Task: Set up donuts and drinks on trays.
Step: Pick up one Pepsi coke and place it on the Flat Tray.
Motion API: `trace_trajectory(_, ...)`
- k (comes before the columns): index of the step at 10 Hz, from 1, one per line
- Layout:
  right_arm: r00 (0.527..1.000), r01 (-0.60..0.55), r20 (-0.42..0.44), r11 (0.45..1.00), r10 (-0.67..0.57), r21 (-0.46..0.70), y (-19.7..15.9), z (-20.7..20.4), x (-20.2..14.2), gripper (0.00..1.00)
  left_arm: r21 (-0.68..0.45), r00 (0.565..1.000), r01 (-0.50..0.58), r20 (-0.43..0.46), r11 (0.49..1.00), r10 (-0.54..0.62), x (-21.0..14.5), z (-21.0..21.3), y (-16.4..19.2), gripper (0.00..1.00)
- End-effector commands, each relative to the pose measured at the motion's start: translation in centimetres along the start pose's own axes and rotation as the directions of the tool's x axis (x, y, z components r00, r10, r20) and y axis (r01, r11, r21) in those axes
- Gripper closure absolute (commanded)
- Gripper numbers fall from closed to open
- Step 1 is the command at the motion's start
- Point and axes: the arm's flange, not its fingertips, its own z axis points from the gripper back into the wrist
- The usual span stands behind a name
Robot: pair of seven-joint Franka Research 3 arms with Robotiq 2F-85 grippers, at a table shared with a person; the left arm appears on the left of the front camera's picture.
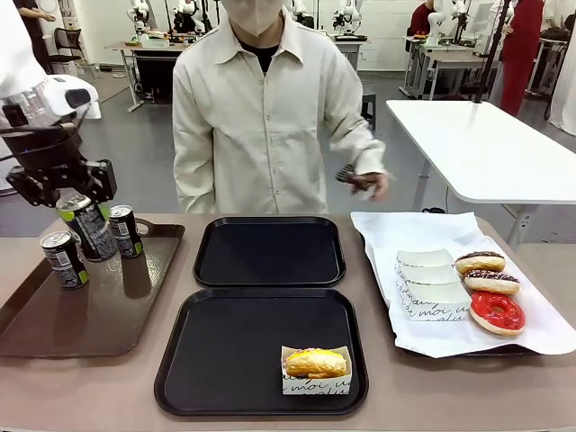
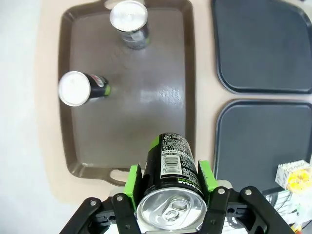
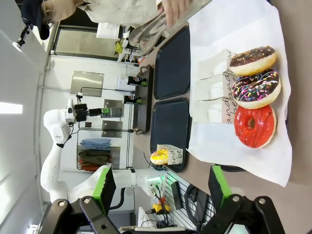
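Left gripper [image 1: 67,184] pinches a slim dark can [image 2: 171,156] by its sides, slightly tilted, above the brown tray [image 2: 131,126]. A loose hold could drop it onto the two cans [image 2: 83,88] below.

Lab hall, rows of equipment-laden workbenches [image 1: 441,56]

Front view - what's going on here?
The left gripper is shut on a can, held above the brown tray where two more cans stand. The near black tray has one sleeved donut; the far black tray is bare. Three donuts lie on white paper at the right. The person across the table holds tongs. The right gripper is open, holding nothing.
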Motion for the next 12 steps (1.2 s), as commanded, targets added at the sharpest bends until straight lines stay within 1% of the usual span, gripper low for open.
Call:
trace_trajectory(1, 1.0, -0.003, 0.009, 1.0, 0.003, 0.022, 0.1, 0.2, 0.2, 0.0, -0.024, 0.992, 0.126, 0.009, 0.992, -0.126, -4.1, -1.7, -5.3, 0.42)
trace_trajectory(2, 1.0, -0.003, 0.009, 1.0, 0.003, 0.022, 0.1, 0.2, 0.2, 0.0, -0.047, 0.981, 0.194, 0.001, 0.98, -0.194, -5.9, -2.4, -7.3, 0.42)
trace_trajectory(3, 1.0, -0.003, 0.009, 1.0, 0.003, 0.022, 0.1, 0.2, 0.2, 0.0, -0.063, 0.971, 0.239, -0.015, 0.969, -0.24, -7.4, -3.1, -9.0, 0.42)
trace_trajectory(4, 1.0, -0.003, 0.009, 1.0, 0.003, 0.022, 0.1, 0.2, 0.2, 0.0, -0.063, 0.963, 0.266, -0.027, 0.962, -0.268, -8.5, -3.9, -10.6, 0.42)
trace_trajectory(5, 1.0, -0.003, 0.009, 1.0, 0.003, 0.022, 0.1, 0.2, 0.2, 0.0, -0.064, 0.958, 0.284, -0.019, 0.957, -0.285, -9.1, -4.9, -12.7, 0.42)
trace_trajectory(7, 1.0, -0.003, 0.009, 1.0, 0.003, 0.022, 0.1, 0.2, 0.2, 0.0, -0.039, 0.946, 0.323, -0.004, 0.946, -0.323, -9.4, -6.6, -16.4, 0.42)
trace_trajectory(8, 1.0, -0.003, 0.009, 1.0, 0.003, 0.022, 0.1, 0.2, 0.2, 0.0, -0.032, 0.944, 0.33, -0.017, 0.944, -0.33, -9.3, -7.5, -17.8, 0.42)
trace_trajectory(10, 1.0, -0.003, 0.009, 1.0, 0.003, 0.022, 0.1, 0.2, 0.2, 0.0, -0.027, 0.94, 0.337, -0.053, 0.941, -0.338, -9.2, -9.2, -19.6, 0.42)
trace_trajectory(12, 1.0, -0.003, 0.009, 1.0, 0.003, 0.022, 0.1, 0.2, 0.2, 0.0, -0.008, 0.935, 0.35, -0.052, 0.937, -0.35, -9.2, -10.7, -20.5, 0.42)
